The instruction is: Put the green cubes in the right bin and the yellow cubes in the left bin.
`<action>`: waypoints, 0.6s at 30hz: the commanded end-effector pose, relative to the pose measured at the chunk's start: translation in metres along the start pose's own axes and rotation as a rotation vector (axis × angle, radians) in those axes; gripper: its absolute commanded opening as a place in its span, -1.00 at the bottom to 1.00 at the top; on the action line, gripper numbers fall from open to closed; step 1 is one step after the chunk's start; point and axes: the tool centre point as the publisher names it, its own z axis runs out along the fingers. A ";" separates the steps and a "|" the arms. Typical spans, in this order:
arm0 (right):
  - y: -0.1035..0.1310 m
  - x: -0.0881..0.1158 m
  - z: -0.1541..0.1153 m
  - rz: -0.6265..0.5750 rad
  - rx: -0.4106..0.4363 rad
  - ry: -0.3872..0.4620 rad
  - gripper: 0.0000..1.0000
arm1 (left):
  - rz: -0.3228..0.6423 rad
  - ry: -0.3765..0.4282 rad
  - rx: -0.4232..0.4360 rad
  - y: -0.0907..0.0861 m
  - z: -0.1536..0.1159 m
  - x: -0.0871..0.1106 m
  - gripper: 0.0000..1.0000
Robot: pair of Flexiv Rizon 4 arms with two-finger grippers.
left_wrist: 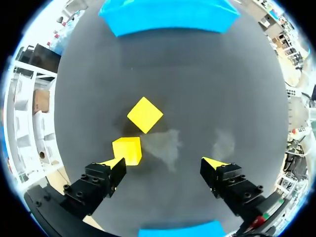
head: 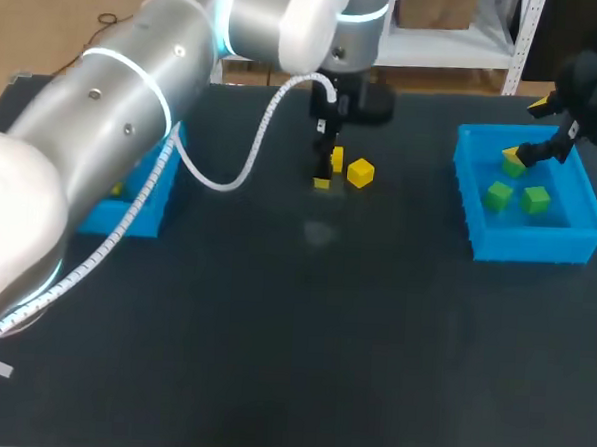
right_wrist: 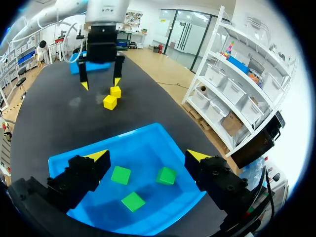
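Two yellow cubes point(head: 360, 173) point(head: 336, 160) lie mid-table at the back. My left gripper point(head: 326, 170) hangs low over them, open. In the left wrist view the nearer yellow cube point(left_wrist: 127, 150) sits against the inside of one fingertip point(left_wrist: 114, 164); the other cube point(left_wrist: 144, 114) lies just ahead, and the left gripper point(left_wrist: 165, 165) holds nothing. My right gripper point(right_wrist: 148, 158) stands open above the right bin point(right_wrist: 157, 129), which holds three green cubes point(right_wrist: 120, 175) point(right_wrist: 166, 176) point(right_wrist: 133, 201). From above, the right gripper point(head: 524, 130) is over that bin's point(head: 538, 244) back part.
The left blue bin point(head: 144, 215) stands at the table's left, largely hidden by my left arm, with something yellow point(head: 115, 189) inside. A white cable point(head: 231, 175) hangs from the left arm. Dark tabletop point(head: 323, 335) stretches across the front.
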 end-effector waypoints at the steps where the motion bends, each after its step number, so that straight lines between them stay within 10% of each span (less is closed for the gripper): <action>1: 0.001 0.000 -0.001 0.000 0.001 0.000 1.00 | -0.011 0.012 0.009 0.016 0.009 -0.005 1.00; 18: 0.001 0.000 -0.001 0.000 0.001 0.000 1.00 | -0.107 0.036 -0.088 0.042 0.024 -0.010 1.00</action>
